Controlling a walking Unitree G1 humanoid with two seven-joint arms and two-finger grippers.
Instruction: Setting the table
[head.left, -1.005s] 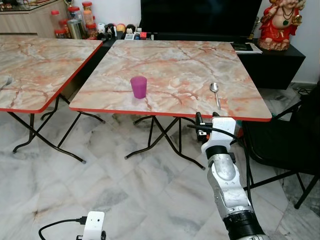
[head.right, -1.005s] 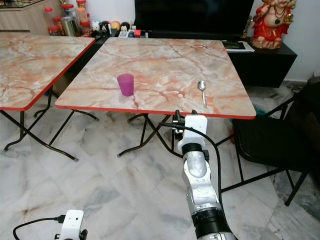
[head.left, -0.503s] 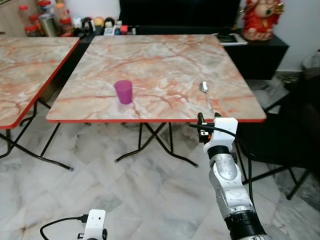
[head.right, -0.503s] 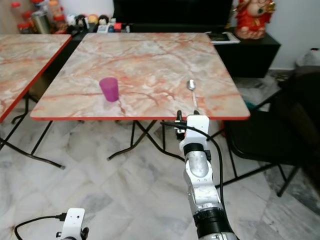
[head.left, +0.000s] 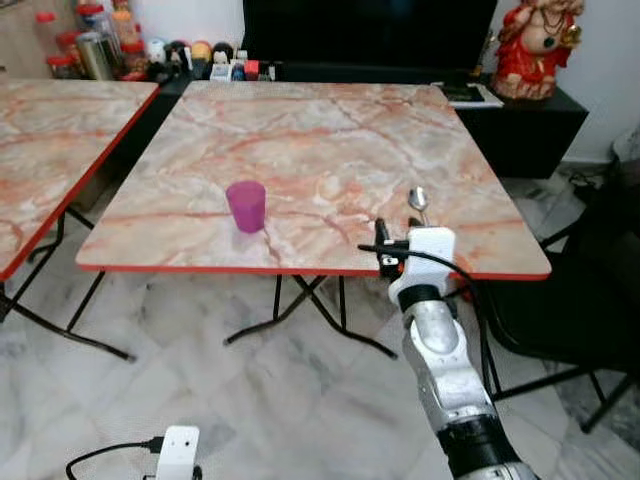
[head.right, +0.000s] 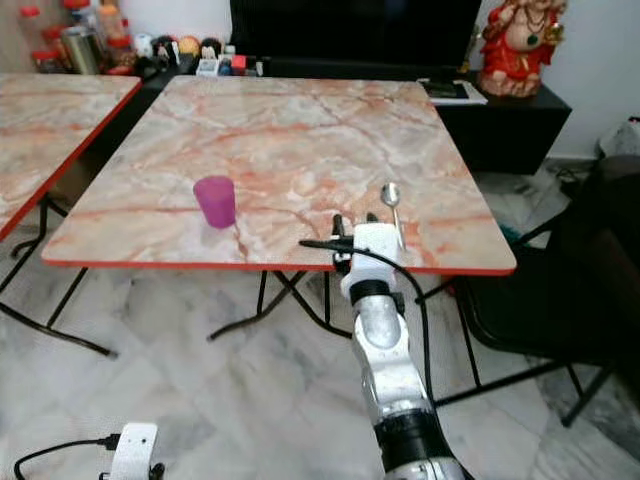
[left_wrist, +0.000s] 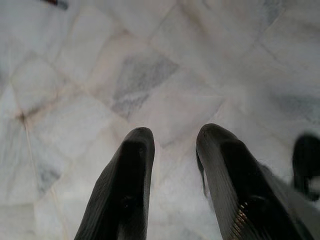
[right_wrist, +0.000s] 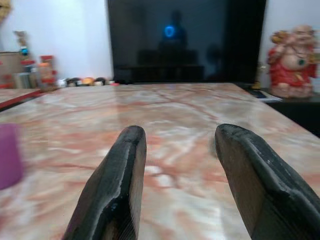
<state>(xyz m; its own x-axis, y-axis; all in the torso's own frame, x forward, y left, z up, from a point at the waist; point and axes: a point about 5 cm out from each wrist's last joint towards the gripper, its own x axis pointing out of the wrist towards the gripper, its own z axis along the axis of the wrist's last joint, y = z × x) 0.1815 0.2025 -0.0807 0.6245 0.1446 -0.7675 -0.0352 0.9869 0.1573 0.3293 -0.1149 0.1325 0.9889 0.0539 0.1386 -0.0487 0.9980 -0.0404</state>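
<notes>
Your right gripper (right_wrist: 175, 165) sat fingers apart at the table (head.left: 300, 130) edge, near the spoon (head.left: 418, 201). Left gripper (left_wrist: 172, 165) hung parted over floor.

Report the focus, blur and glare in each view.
Eye views: evenly lit and sharp; the purple cup and spoon read clearly. Right wrist view: fingers and the cup at the edge are soft, and the dark screen reflects a blue spot. Left wrist view: fingers and marble floor are hazy.

Left gripper (left_wrist: 172, 150) fingers parted; pale marble floor (left_wrist: 150, 75) beneath.
</notes>
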